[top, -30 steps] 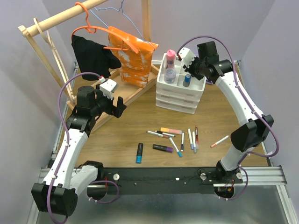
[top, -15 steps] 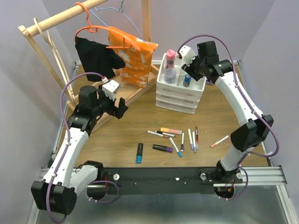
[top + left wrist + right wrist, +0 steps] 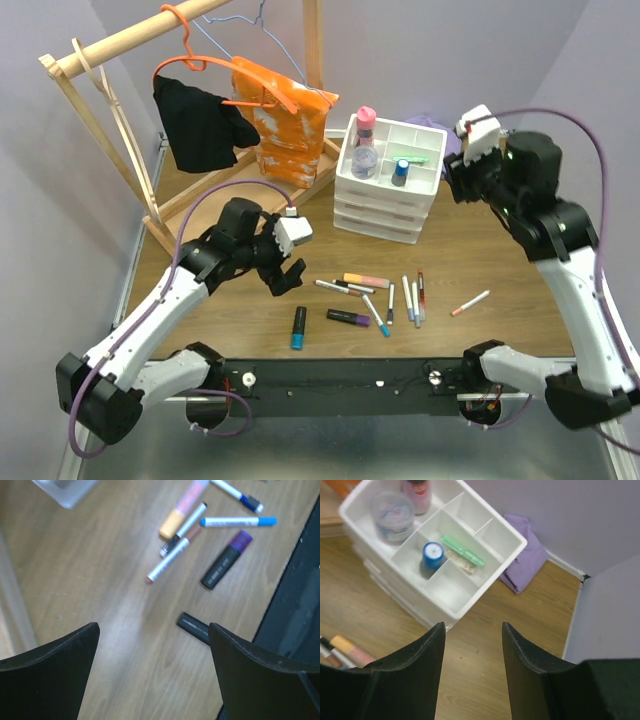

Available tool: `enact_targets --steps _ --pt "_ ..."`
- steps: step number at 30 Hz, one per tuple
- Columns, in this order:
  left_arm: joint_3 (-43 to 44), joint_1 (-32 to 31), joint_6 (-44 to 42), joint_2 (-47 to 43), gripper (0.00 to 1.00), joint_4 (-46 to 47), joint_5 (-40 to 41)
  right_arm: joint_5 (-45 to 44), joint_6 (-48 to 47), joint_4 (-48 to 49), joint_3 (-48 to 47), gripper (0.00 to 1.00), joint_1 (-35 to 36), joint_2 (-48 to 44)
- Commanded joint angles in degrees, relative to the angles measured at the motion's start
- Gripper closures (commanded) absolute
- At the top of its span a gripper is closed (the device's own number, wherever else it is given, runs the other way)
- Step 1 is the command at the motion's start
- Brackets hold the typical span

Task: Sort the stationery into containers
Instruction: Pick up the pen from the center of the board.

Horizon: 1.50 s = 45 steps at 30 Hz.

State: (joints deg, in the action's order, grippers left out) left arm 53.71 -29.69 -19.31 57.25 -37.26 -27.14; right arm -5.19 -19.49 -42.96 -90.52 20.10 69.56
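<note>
Left wrist view: left end effector apart near pens, lettering blurred; right end effector apart near organiser tray.

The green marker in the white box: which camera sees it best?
The right wrist view. It looks into the tray from close, so the green marker shows whole, lying beside the blue-capped bottle. The top external view shows it only as a tiny green streak. The left wrist view misses it.
</note>
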Motion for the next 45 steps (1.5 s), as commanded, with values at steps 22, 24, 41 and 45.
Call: enact_targets --steps 22,24,41,45 --pt "5.5 -16.0 -26.2 14.8 0.23 -20.0 6.6 7.5 -3.8 -4.9 11.2 0.44 -0.3 -11.8" --pt "0.9 -16.1 -35.6 12.2 0.22 -14.9 8.2 8.6 -5.1 -1.9 12.6 0.44 -0.3 -14.1" --pt "-16.8 -14.9 -103.8 6.2 0.21 -16.0 -9.8 5.5 -9.3 4.8 18.5 0.44 -0.3 -18.3" --pt "-14.3 -14.9 -107.7 10.9 0.21 -17.0 -10.0 5.8 -9.2 3.0 18.6 0.44 -0.3 -18.8"
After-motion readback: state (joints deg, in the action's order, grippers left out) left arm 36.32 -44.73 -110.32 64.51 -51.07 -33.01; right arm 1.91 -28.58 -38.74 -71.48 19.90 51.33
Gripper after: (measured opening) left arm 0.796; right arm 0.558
